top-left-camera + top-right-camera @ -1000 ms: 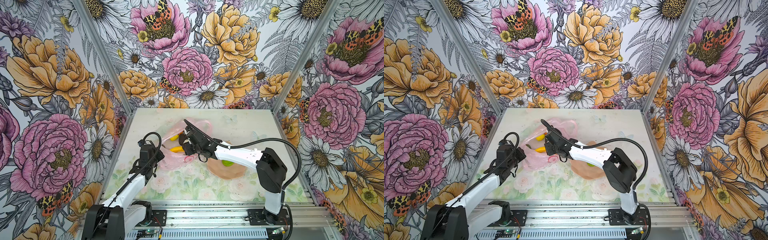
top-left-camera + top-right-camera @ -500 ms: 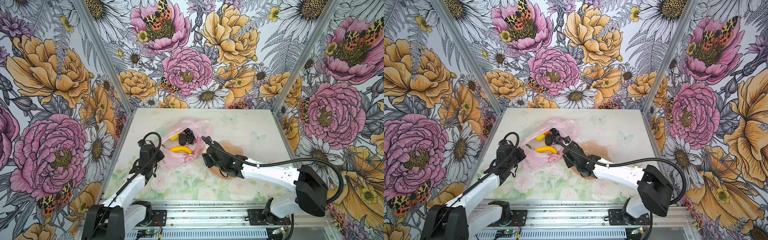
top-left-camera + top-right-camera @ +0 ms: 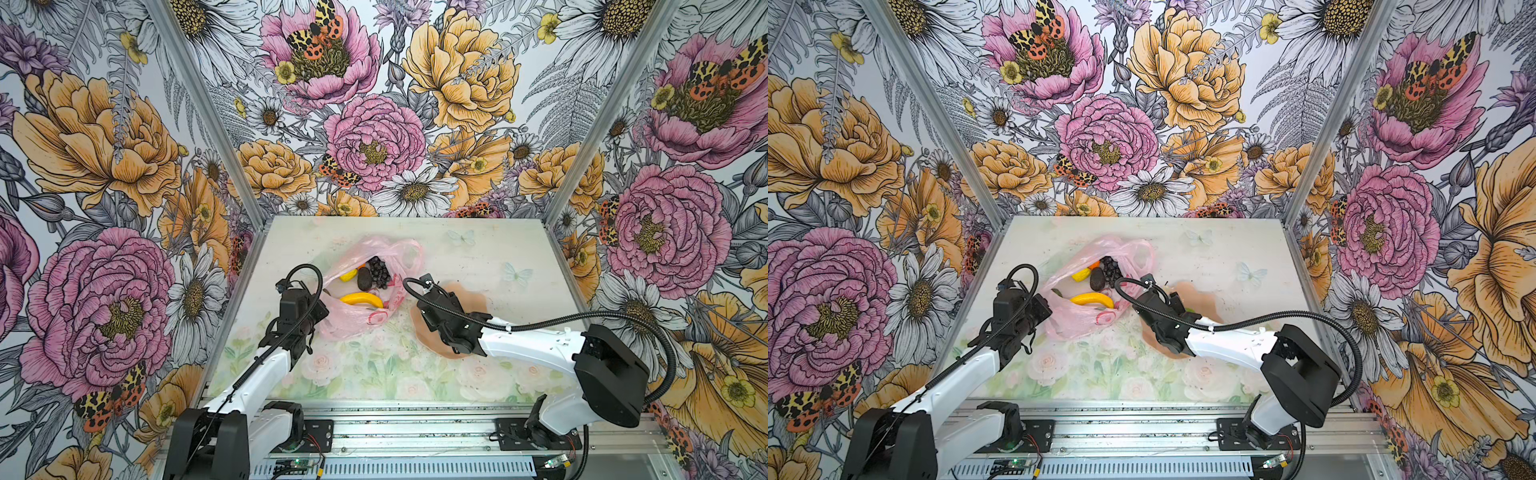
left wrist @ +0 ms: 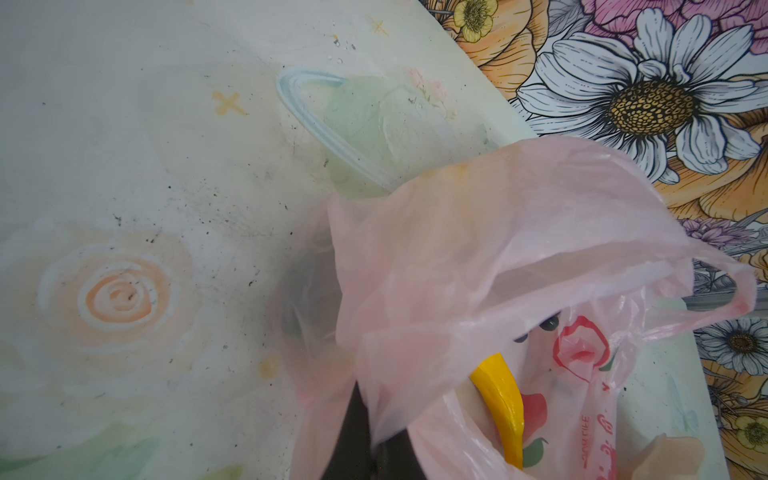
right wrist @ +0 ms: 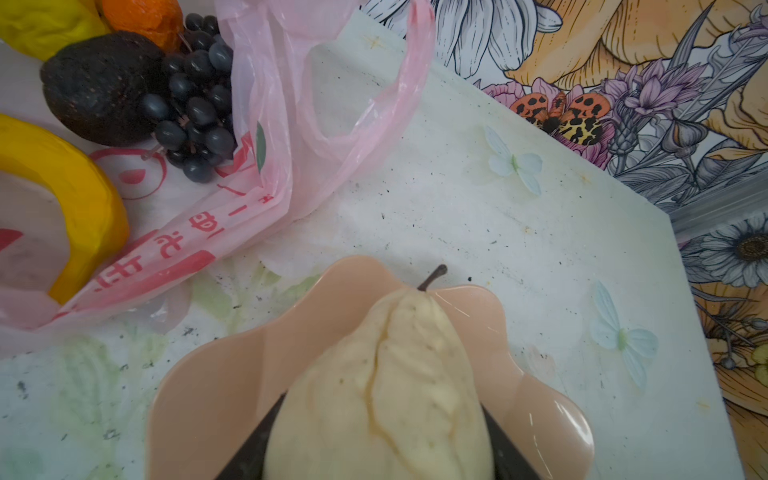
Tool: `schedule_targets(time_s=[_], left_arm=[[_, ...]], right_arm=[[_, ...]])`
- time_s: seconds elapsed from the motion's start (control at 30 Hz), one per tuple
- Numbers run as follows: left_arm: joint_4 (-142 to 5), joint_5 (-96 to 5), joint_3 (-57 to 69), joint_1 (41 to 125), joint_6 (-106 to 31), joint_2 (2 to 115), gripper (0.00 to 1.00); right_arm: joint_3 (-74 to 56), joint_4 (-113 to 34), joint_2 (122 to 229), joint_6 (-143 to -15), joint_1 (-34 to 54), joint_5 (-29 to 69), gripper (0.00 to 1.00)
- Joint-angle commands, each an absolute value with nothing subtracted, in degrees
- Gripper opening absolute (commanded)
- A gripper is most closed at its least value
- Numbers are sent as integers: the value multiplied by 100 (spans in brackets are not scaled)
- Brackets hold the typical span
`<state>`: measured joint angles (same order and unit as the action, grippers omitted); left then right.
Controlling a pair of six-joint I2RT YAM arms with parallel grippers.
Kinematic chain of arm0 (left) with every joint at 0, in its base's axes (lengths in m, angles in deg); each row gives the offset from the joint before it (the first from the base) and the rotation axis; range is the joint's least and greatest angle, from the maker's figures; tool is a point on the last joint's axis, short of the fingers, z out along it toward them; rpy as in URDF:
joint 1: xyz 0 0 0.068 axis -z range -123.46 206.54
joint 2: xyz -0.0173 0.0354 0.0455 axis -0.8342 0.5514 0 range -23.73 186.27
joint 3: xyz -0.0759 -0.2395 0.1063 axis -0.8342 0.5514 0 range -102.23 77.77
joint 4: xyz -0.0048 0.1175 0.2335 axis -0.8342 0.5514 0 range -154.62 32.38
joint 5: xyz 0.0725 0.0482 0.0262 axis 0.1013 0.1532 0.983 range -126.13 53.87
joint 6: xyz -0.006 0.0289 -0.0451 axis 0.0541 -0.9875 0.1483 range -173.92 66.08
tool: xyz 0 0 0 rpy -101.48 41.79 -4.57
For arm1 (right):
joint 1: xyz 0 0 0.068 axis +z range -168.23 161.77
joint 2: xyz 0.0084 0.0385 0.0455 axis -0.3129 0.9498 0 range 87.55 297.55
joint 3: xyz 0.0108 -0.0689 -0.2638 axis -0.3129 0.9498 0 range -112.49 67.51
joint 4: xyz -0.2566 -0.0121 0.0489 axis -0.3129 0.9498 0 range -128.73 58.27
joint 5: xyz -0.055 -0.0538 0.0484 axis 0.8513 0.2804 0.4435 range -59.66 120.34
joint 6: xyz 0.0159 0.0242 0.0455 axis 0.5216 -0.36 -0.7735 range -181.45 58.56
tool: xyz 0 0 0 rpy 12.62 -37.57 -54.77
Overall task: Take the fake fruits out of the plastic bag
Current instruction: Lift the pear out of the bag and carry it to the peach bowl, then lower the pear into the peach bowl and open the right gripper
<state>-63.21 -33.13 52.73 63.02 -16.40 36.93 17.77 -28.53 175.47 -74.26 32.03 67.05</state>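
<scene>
**Right wrist view: pear clasped over the plate**

My right gripper [image 5: 380, 451] grasps the cream pear [image 5: 386, 365] between two dark fingers [image 5: 257, 436]. It is over the peach scalloped plate [image 5: 216, 374], just right of the plastic bag [image 3: 353, 322]. I cannot tell whether the pear touches the plate. My left gripper [image 3: 319, 311] is clenched on the bag's near left edge. In the open bag, mid-table [image 3: 478, 257], lie the banana [image 3: 361, 299], avocado [image 3: 365, 278], grape bunch [image 3: 379, 272], yellow citrus [image 5: 41, 20] and orange [image 5: 141, 16].
</scene>
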Motion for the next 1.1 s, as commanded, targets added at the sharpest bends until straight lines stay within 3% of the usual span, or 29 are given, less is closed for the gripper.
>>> schedule_targets(time_s=[0.0,0.77,1.07], left_arm=[[-6348,-3189,5296,6234,-1745,3592,0],[-6356,-3132,5316,6209,-1775,3581,0],[-6334,-3110,5308,6214,-1787,3548,0]], right_arm=[[1861,-3275,17754,-7155,3169,6994,57],[2408,-4592,18375,-6066,3099,6783,60],[2395,-4532,18432,-6144,3068,6717,70]])
